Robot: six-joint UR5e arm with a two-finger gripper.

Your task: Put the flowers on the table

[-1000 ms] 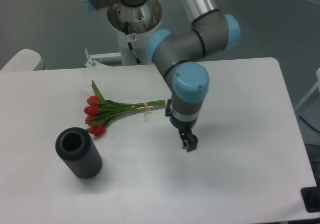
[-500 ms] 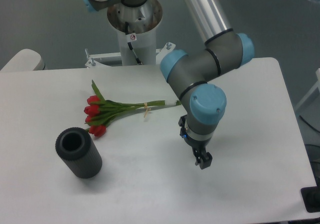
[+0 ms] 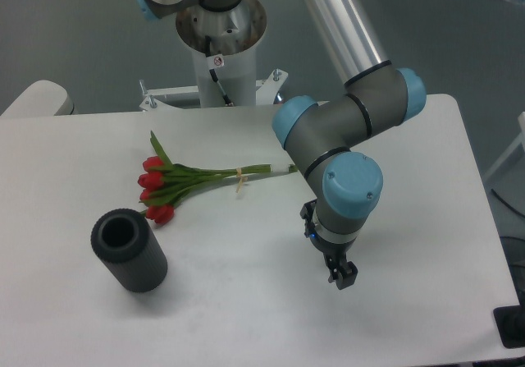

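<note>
Red tulips with green stems [image 3: 193, 180] lie flat on our white tabletop [image 3: 410, 137], up-left of the black claw [image 3: 343, 279], seemingly clenched empty.

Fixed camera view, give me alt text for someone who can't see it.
Red flowers lie flat on a white table, stems pointing right toward a robot arm. The arm's tool hangs over the table right of the stems, holding nothing. A black cylinder lies left, in front of the blooms.
</note>
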